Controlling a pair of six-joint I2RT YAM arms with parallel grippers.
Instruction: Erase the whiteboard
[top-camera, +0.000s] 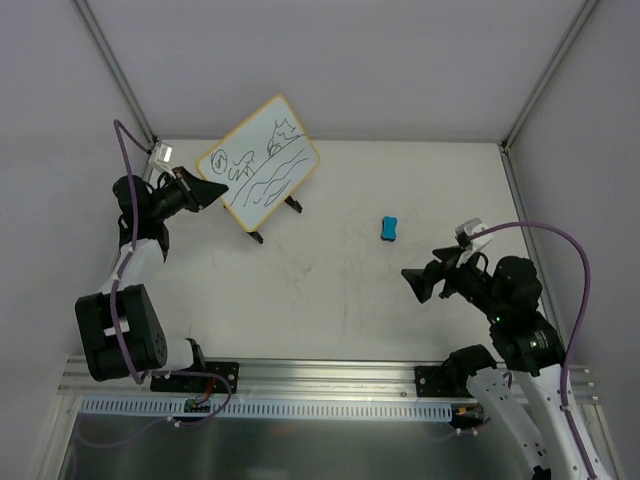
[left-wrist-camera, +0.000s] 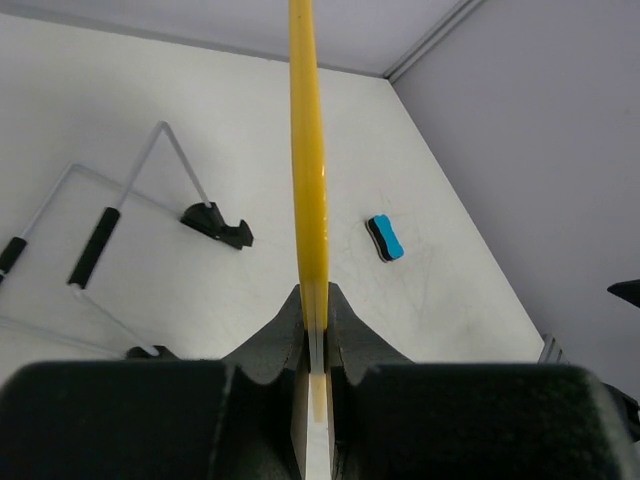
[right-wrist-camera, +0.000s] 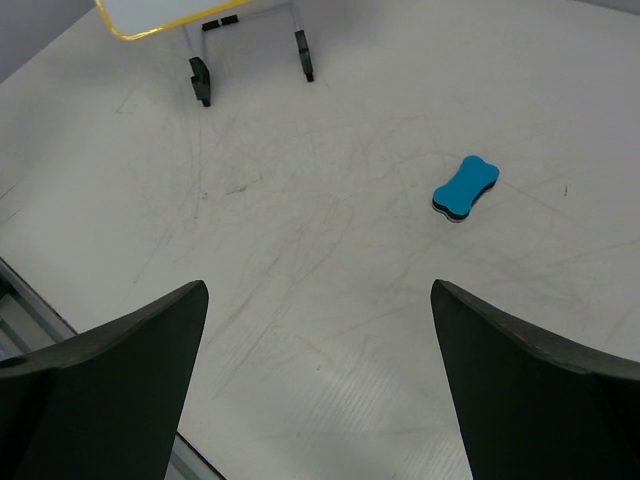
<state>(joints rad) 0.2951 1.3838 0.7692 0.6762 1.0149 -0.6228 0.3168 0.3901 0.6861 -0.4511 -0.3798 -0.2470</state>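
The whiteboard stands tilted at the back left of the table, with a yellow rim and black scribbles on its face. My left gripper is shut on its lower left edge. The left wrist view shows the rim edge-on, pinched between the two pads of the left gripper. A blue eraser lies flat on the table, right of the board, and also shows as the eraser and the eraser. My right gripper hangs open and empty, short of the eraser; its jaws stand wide apart.
The board's wire stand has black feet on the table, seen too as a foot and a foot. Grey walls close in the back and sides. A metal rail runs along the near edge.
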